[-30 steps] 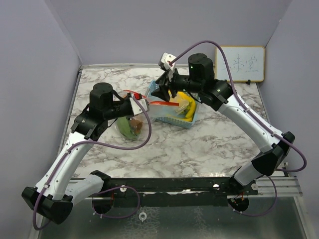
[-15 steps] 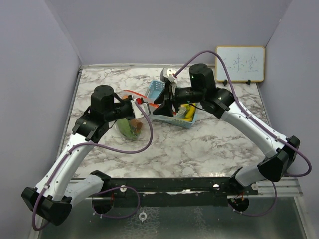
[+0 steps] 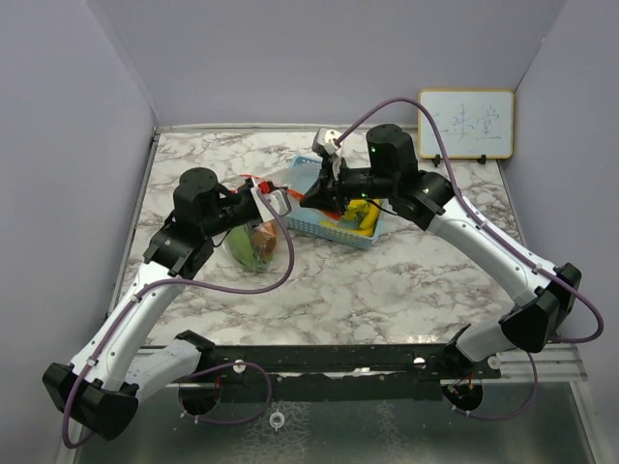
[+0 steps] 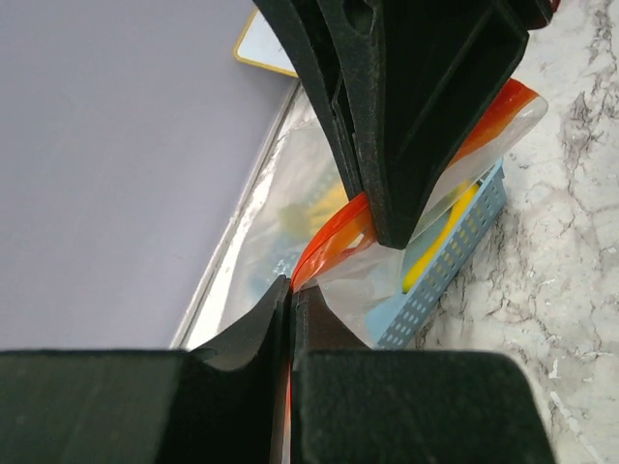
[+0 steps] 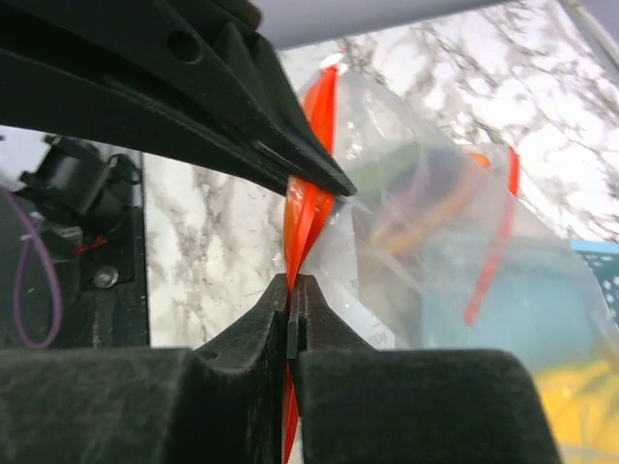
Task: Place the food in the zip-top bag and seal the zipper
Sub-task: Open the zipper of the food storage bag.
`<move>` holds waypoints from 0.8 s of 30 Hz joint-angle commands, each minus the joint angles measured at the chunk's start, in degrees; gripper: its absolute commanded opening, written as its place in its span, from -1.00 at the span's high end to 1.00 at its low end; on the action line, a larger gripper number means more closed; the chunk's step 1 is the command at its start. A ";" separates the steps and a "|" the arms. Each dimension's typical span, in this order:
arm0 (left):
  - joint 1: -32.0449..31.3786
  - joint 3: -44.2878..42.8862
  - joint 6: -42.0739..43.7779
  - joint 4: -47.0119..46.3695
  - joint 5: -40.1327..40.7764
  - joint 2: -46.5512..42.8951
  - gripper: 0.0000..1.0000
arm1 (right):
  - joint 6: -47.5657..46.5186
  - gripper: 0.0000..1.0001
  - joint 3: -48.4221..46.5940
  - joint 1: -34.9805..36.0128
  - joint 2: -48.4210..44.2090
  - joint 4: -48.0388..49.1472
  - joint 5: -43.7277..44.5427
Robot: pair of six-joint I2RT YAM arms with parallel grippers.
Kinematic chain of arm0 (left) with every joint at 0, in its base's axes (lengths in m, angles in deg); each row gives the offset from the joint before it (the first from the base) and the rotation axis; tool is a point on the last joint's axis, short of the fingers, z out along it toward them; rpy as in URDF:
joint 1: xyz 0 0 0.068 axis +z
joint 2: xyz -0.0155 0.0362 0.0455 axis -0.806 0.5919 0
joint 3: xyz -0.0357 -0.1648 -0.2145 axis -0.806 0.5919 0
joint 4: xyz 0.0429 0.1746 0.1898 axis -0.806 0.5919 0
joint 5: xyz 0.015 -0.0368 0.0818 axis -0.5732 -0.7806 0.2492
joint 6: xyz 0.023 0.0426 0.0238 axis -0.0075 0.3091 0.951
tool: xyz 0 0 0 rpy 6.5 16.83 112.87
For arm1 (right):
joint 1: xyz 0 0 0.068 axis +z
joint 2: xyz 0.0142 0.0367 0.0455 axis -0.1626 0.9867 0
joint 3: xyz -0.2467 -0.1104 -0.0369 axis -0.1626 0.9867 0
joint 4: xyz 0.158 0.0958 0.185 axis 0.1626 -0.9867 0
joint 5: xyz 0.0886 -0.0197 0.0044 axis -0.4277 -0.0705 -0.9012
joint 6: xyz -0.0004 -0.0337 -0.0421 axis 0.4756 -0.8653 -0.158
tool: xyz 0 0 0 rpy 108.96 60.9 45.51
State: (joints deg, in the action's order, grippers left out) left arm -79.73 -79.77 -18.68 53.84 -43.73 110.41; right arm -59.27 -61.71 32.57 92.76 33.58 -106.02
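The clear zip-top bag hangs between my two grippers, empty, with green and brown food on the table below. Its orange zipper runs along the top edge. My left gripper is shut on one stretch of that zipper. Close to its right, my right gripper is shut on the same orange strip. Each wrist view shows the other arm's black fingers just above its own jaws. Yellow bananas lie in the blue basket.
The blue mesh basket stands right behind the bag, under the right arm. A small whiteboard leans on the back wall at the right. Purple walls close the marble table at the left, back and right.
My right gripper came down and a little toward me from above the basket and shut on the bag's zipper beside the left gripper. The left gripper kept its hold and lifted the bag's edge a little.
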 commanded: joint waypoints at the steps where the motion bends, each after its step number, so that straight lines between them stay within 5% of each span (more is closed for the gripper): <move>1: -0.08 0.98 -10.70 -10.17 11.47 -2.44 0.97 | -1.37 0.96 0.26 0.25 -1.76 -0.23 14.11; 10: 0.00 -12.96 -25.16 -4.91 31.81 -1.03 0.35 | -1.78 0.96 2.77 0.25 -4.92 1.88 26.02; 15: 0.00 -23.05 -32.16 -0.07 29.29 0.18 -0.08 | -0.89 0.96 4.06 0.22 -5.54 3.65 26.20; 19: -0.01 -27.98 -42.89 5.41 23.71 2.66 0.01 | 1.13 0.96 4.20 0.25 -5.83 6.36 28.18; 24: 0.00 -25.91 -60.62 11.16 19.16 6.00 0.46 | 2.77 0.96 5.01 0.25 -7.10 10.79 28.73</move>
State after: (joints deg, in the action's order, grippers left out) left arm -79.71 -108.21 -61.54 56.64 -19.73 112.38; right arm -58.52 -57.84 32.90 88.25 37.97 -79.77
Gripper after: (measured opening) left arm 0.336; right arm 0.023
